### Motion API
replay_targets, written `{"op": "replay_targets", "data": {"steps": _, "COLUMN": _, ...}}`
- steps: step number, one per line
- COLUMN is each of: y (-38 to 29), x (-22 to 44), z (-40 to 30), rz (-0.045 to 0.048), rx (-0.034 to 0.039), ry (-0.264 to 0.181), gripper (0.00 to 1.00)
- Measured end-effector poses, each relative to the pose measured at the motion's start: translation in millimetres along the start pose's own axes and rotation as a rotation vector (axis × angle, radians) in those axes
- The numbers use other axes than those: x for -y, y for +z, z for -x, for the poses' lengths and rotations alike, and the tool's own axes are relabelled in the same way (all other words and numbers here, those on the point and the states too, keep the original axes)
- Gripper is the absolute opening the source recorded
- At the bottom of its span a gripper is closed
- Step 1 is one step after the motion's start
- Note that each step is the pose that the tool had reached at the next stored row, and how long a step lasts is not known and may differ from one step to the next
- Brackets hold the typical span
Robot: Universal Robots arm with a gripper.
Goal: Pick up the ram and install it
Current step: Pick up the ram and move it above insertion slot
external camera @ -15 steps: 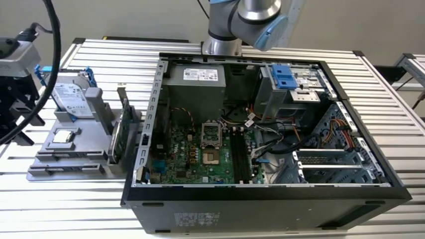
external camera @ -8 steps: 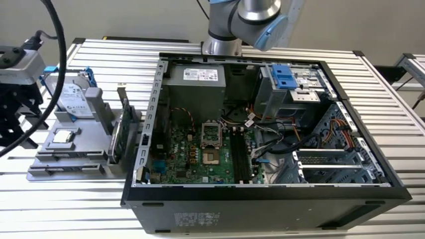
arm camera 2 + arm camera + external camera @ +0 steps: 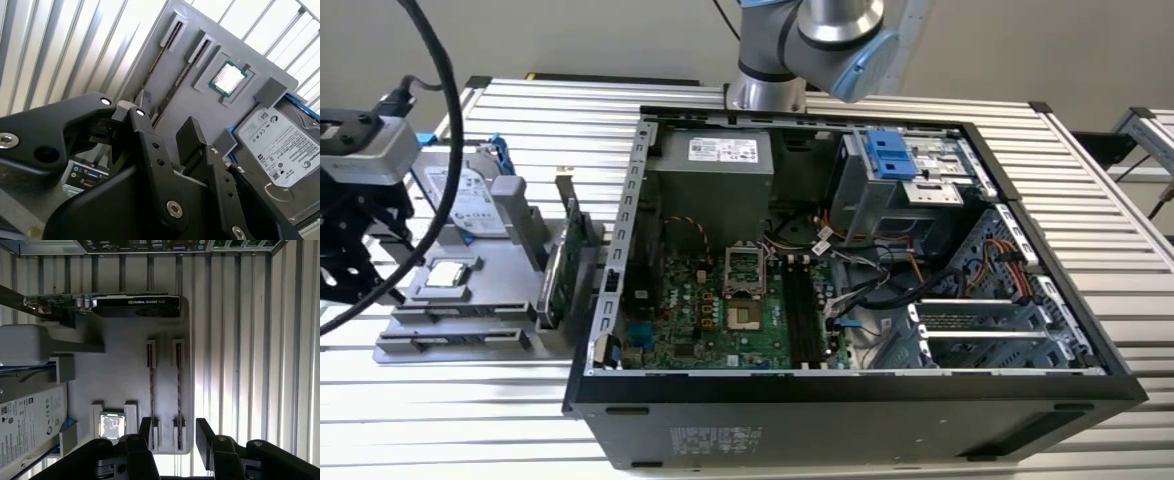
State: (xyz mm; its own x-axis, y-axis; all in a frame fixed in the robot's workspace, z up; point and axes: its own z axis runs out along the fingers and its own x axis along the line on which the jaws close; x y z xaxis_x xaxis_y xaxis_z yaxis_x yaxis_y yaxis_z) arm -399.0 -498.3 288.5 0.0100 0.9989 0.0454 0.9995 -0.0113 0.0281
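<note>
Two ram sticks stand edge-on in the slots of a grey holder tray [image 3: 125, 355]. One ram stick [image 3: 178, 390] runs between my open gripper's [image 3: 174, 434] fingers, and the other ram stick [image 3: 151, 390] lies just beside one black finger [image 3: 145, 430]. In the second wrist view the gripper [image 3: 165, 120] hovers over the tray, with a ram stick [image 3: 180, 80] beyond its tips. In the exterior view the gripper [image 3: 358, 270] hangs above the tray [image 3: 480, 290] at that view's left. Nothing is held. The open computer case [image 3: 854, 390] shows its motherboard memory slots [image 3: 803, 310].
The tray also carries a processor chip [image 3: 112, 425], a silver hard drive [image 3: 30, 425] with blue rails and a green card with a bracket [image 3: 135, 305]. The tray and case sit on a ribbed metal table [image 3: 454, 420]. A black cable [image 3: 434, 60] loops over the gripper.
</note>
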Motion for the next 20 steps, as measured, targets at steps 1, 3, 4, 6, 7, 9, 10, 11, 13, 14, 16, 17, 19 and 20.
{"op": "replay_targets", "data": {"steps": 1, "y": 1.5, "x": 0.0, "z": 0.1, "rz": 0.0, "rx": -0.0014, "ry": 0.0, "gripper": 1.0}}
{"op": "replay_targets", "data": {"steps": 3, "y": 4.4, "x": 0.0, "z": 0.2, "rz": -0.0001, "rx": -0.0045, "ry": 0.0, "gripper": 1.0}}
{"op": "replay_targets", "data": {"steps": 4, "y": 5.9, "x": 0.1, "z": 0.3, "rz": 0.0, "rx": -0.0061, "ry": 0.0, "gripper": 1.0}}
{"op": "replay_targets", "data": {"steps": 6, "y": 9.1, "x": 0.2, "z": 0.4, "rz": -0.0002, "rx": -0.009, "ry": 0.0, "gripper": 1.0}}
{"op": "replay_targets", "data": {"steps": 7, "y": 10.7, "x": 0.2, "z": 0.6, "rz": -0.0001, "rx": -0.0101, "ry": 0.0, "gripper": 1.0}}
{"op": "replay_targets", "data": {"steps": 9, "y": 13.7, "x": 0.3, "z": 1.4, "rz": -0.0003, "rx": -0.0107, "ry": -0.001, "gripper": 1.0}}
{"op": "replay_targets", "data": {"steps": 10, "y": 15.0, "x": 0.3, "z": 1.7, "rz": -0.0004, "rx": -0.0109, "ry": -0.002, "gripper": 1.0}}
{"op": "replay_targets", "data": {"steps": 11, "y": 16.1, "x": 0.3, "z": 2.1, "rz": -0.0011, "rx": -0.011, "ry": -0.004, "gripper": 1.0}}
{"op": "replay_targets", "data": {"steps": 13, "y": 18.6, "x": 0.3, "z": 2.9, "rz": -0.0026, "rx": -0.0111, "ry": -0.011, "gripper": 1.0}}
{"op": "replay_targets", "data": {"steps": 14, "y": 19.8, "x": 0.3, "z": 3.3, "rz": -0.0033, "rx": -0.0112, "ry": -0.014, "gripper": 1.0}}
{"op": "replay_targets", "data": {"steps": 16, "y": 22.4, "x": 0.4, "z": 4.0, "rz": -0.0044, "rx": -0.0114, "ry": -0.022, "gripper": 1.0}}
{"op": "replay_targets", "data": {"steps": 17, "y": 23.5, "x": 0.3, "z": 4.3, "rz": -0.0047, "rx": -0.0115, "ry": -0.025, "gripper": 1.0}}
{"op": "replay_targets", "data": {"steps": 19, "y": 25.9, "x": 0.4, "z": 5.0, "rz": -0.0051, "rx": -0.0116, "ry": -0.03, "gripper": 1.0}}
{"op": "replay_targets", "data": {"steps": 20, "y": 27.0, "x": 0.4, "z": 5.4, "rz": -0.0053, "rx": -0.0116, "ry": -0.032, "gripper": 1.0}}
